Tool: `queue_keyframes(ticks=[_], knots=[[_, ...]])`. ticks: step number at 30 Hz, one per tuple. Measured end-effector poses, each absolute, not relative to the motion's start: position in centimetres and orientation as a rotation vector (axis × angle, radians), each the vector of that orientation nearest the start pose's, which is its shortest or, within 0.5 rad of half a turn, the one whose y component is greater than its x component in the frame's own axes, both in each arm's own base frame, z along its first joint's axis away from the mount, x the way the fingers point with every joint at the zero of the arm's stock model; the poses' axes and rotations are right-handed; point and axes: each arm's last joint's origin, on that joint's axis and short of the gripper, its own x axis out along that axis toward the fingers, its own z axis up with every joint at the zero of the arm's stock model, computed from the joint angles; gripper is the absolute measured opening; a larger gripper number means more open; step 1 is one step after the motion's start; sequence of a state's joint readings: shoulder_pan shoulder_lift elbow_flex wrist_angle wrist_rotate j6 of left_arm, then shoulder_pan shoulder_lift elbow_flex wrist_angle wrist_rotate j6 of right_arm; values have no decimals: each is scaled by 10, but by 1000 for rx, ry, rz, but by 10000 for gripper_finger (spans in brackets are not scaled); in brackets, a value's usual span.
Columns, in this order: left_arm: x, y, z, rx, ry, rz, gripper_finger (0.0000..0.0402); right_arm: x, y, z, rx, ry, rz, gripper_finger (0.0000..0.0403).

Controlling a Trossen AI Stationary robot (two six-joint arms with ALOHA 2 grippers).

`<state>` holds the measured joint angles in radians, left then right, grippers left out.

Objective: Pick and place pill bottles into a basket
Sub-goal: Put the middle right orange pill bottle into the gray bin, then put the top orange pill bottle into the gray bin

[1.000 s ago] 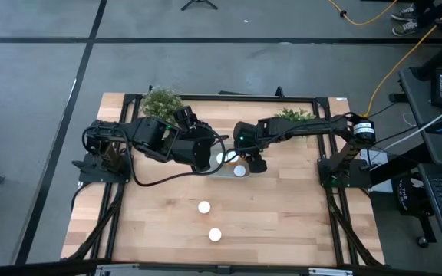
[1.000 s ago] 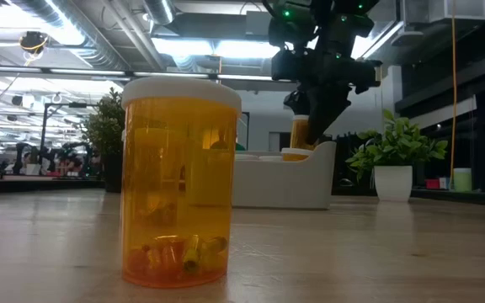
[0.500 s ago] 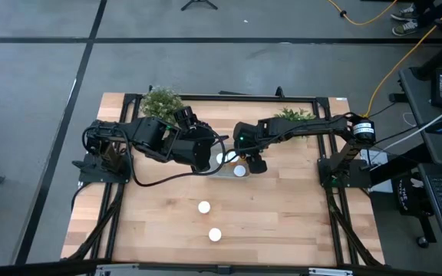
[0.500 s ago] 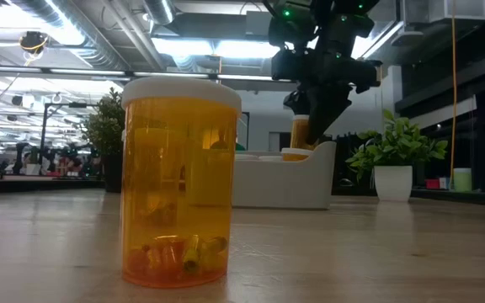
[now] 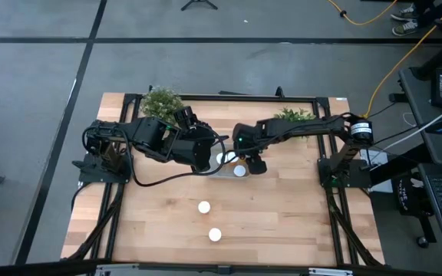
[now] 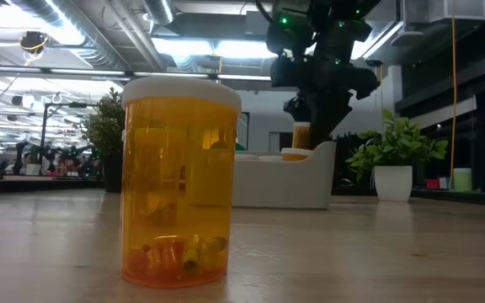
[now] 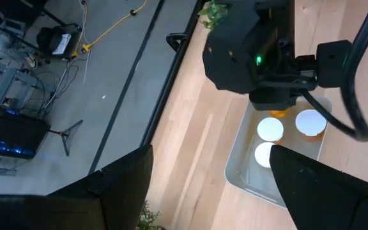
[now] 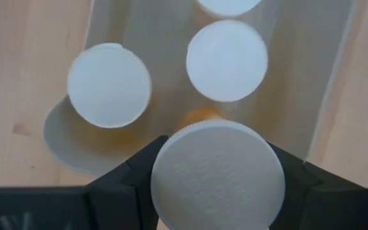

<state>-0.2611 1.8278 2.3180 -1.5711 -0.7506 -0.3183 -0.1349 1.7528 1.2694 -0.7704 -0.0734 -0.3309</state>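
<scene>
Pill bottles sit in three places on the wooden table (image 5: 282,207): two stand loose on the near half, some are inside the basket, and one hangs in the right gripper.

Starting at the left in the high view, the left arm reaches from its base toward the table's middle, and the left gripper (image 5: 206,159) hangs just left of the basket (image 5: 222,170). Its own wrist view shows its two dark fingers (image 7: 324,185) standing wide apart with nothing between them, looking down past the basket's pale rim (image 7: 235,167).

Next comes the basket itself, near the table's centre. The right wrist view shows three white caps inside it: one (image 8: 109,84) near a rounded corner, a second (image 8: 227,60) beside it, and a third (image 8: 229,5) only partly in view.

Right of that, the right gripper (image 5: 245,162) is poised over the basket, jaws clamped on the held bottle (image 8: 217,177), whose white cap fills the space between its fingers (image 8: 123,182). In the low view its amber body (image 6: 301,135) hangs above the basket's rim.

Toward the table's near edge stand the two loose bottles (image 5: 204,207) and (image 5: 215,234), one behind the other, well apart from the basket. The nearer one (image 6: 181,181) looms upright in the low view.

Two potted plants (image 5: 162,101) and (image 5: 291,115) stand along the far edge.
</scene>
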Motion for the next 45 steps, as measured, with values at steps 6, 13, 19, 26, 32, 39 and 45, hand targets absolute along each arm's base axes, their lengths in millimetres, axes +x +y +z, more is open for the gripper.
queue_keyframes(ticks=[6, 13, 19, 26, 32, 39, 45], knots=[[311, -63, 449, 240, 864, 580, 308, 344, -45, 198, -150, 1273, 159, 200], [311, -63, 449, 243, 865, 579, 308, 349, -47, 191, -145, 1265, 160, 200], [312, -63, 448, 245, 867, 575, 308, 351, -48, 184, -139, 1279, 162, 200], [312, -63, 448, 241, 870, 569, 308, 351, -48, 183, -130, 1282, 157, 203], [312, -63, 448, 241, 871, 568, 308, 351, -48, 183, -113, 1282, 166, 249], [312, -63, 448, 241, 871, 567, 308, 351, -48, 187, -100, 1294, 159, 313], [312, -63, 448, 240, 871, 567, 308, 360, -49, 216, -97, 1279, 152, 332]])
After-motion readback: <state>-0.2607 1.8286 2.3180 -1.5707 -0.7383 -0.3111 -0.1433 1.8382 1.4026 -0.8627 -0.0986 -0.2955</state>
